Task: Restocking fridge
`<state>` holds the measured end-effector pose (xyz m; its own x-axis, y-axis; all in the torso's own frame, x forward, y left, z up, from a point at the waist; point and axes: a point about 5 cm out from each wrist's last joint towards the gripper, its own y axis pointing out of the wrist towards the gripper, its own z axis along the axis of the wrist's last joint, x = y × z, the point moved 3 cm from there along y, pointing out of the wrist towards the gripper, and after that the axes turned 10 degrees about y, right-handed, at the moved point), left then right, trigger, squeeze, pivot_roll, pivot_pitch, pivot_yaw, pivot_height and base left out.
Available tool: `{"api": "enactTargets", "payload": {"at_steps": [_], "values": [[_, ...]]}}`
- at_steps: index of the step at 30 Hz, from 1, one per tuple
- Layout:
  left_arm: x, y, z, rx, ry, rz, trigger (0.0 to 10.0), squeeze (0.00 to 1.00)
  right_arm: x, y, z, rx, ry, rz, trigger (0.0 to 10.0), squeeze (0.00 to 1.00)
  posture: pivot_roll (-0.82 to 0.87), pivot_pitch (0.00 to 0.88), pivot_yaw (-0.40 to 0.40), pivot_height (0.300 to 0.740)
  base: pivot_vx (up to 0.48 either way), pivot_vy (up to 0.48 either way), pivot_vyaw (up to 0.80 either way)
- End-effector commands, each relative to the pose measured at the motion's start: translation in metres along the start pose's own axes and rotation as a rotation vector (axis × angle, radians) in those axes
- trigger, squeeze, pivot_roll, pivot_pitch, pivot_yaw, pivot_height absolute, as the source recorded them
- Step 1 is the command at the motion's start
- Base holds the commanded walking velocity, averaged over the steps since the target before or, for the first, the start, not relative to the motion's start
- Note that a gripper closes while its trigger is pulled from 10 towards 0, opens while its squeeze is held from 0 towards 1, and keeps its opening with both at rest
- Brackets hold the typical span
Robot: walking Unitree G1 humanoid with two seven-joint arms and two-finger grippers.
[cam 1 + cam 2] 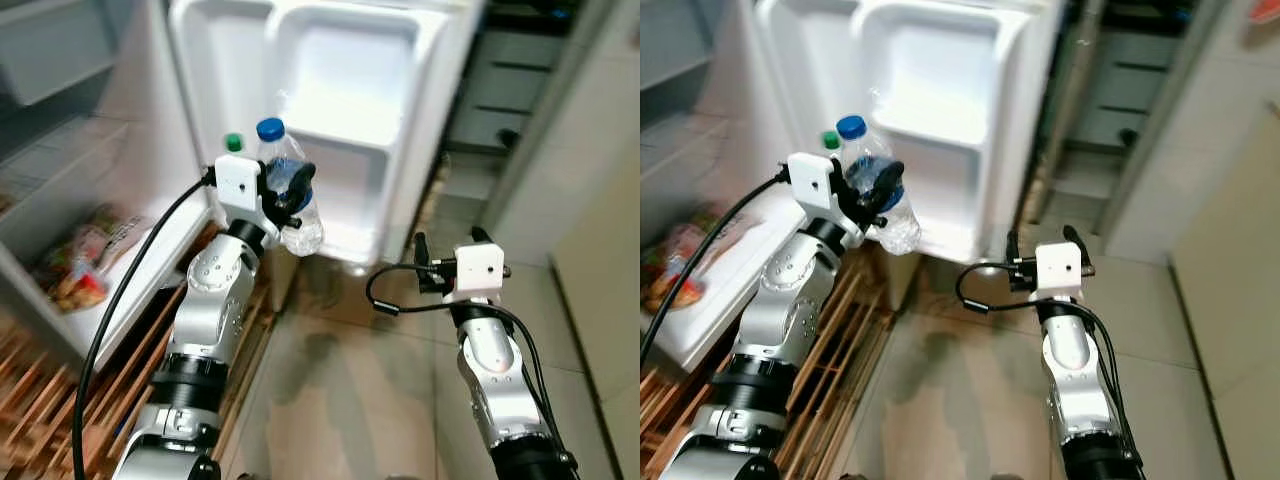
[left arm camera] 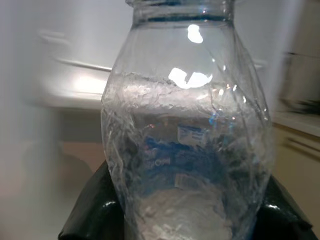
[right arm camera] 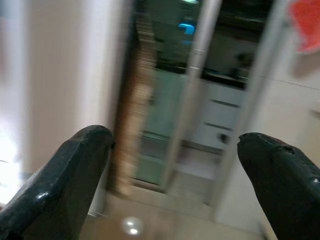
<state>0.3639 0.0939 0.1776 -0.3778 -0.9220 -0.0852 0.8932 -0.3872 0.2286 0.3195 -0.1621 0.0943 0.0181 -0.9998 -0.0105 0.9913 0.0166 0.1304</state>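
The left claw (image 1: 290, 195) pinches a bottle (image 1: 290, 185) around its middle, held upright in the air in front of the open fridge door (image 1: 350, 110). The bottle is clear crinkled plastic with a blue cap (image 1: 270, 129), partly filled with water, and the left wrist view shows its wall pressed in between the two black fingers (image 2: 92, 210). Just beside it, a second bottle's green cap (image 1: 234, 142) peeks out from behind the claw's white housing. The right claw (image 1: 450, 240) hangs lower and well apart, spread wide and holding nothing, with tiled floor (image 1: 350, 380) below it.

The step in hand looks to be setting the bottle into a door shelf (image 1: 345, 245). To do it well, I would keep the bottle vertical and lift it over the shelf's front lip before lowering, so its base does not catch. The plastic is thin and already dented (a harder squeeze would likely buckle it further), so grip pressure should stay as it is. Aim for a free spot beside the green-capped bottle, not on top of it. Release only once the base rests flat on the shelf floor, then draw the fingers straight back so they do not tip it. A bag of food (image 1: 85, 260) lies on a fridge shelf to the left, clear of the path
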Motion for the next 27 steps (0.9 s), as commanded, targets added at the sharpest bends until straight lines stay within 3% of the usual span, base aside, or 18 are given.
{"api": "enactTargets", "payload": {"at_steps": [1, 12, 17, 18, 20, 24, 27], "values": [[0.004, 0.005, 0.009, 0.035, 0.020, -0.012, 10.0, 0.00, 0.003, 0.002, 0.004, 0.014, -0.005, 0.000, 10.0, 0.22, -0.18, 0.000, 0.031, 0.740, 0.000, 0.000, 0.00], [-0.002, 0.006, 0.009, 0.038, 0.042, 0.034, 10.0, 0.00, -0.007, 0.003, 0.008, 0.036, -0.002, 0.049, 10.0, 0.22, -0.17, 0.000, 0.032, 0.740, 0.000, 0.000, 0.00], [-0.009, 0.009, 0.008, 0.027, 0.017, 0.132, 10.0, 0.00, -0.008, 0.002, 0.007, 0.031, -0.001, 0.053, 10.0, 0.21, -0.18, 0.000, 0.034, 0.740, 0.000, 0.000, 0.00], [-0.003, 0.013, 0.006, 0.018, -0.037, 0.146, 10.0, 0.00, -0.008, 0.002, 0.006, 0.030, 0.000, 0.054, 10.0, 0.22, -0.18, 0.000, 0.038, 0.740, 0.000, 0.000, 0.00], [0.002, 0.016, 0.006, 0.017, -0.056, 0.144, 10.0, 0.00, -0.008, 0.002, 0.006, 0.029, 0.000, 0.055, 10.0, 0.21, -0.18, 0.000, 0.038, 0.740, 0.000, 0.000, 0.00], [0.032, 0.034, 0.012, 0.036, -0.090, 0.086, 10.0, 0.00, -0.010, 0.002, 0.005, 0.024, -0.002, 0.058, 10.0, 0.21, -0.18, 0.000, 0.040, 0.740, 0.000, 0.000, 0.00], [0.040, 0.041, 0.014, 0.040, -0.103, 0.062, 10.0, 0.00, -0.011, 0.002, 0.005, 0.022, -0.004, 0.058, 10.0, 0.22, -0.19, 0.000, 0.041, 0.740, 0.000, 0.000, 0.00]]}}
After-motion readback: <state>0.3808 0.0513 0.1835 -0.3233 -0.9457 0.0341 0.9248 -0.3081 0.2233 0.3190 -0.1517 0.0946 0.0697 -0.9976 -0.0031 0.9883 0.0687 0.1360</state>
